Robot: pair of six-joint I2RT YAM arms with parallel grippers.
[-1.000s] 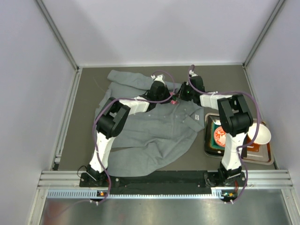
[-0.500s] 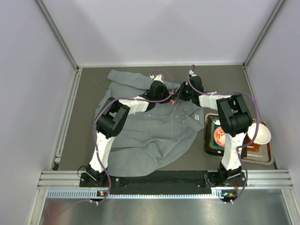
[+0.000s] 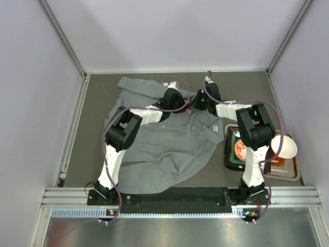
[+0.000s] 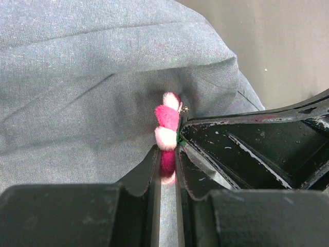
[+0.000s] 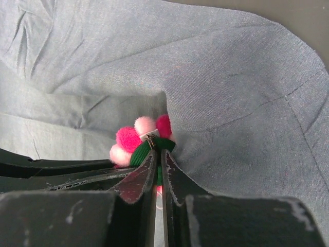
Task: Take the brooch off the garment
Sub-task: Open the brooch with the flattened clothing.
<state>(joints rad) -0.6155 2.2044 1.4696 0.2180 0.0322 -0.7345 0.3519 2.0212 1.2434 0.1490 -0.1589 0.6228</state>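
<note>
With both my left pincer (image 4: 167, 152) and right pincer (image 5: 158, 153) clamped on the brooch (image 5: 128, 138), I'm at the unpinning step, so next I'd gently work it off the garment (image 5: 103, 62).

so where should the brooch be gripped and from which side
Grip the brooch by its green backing under the petals, where the small metal clasp sits, not by the soft pink petals. Come in edge-on along the garment, from the side where the backing shows past the bunched fabric. The right pincer is closed there.
</note>
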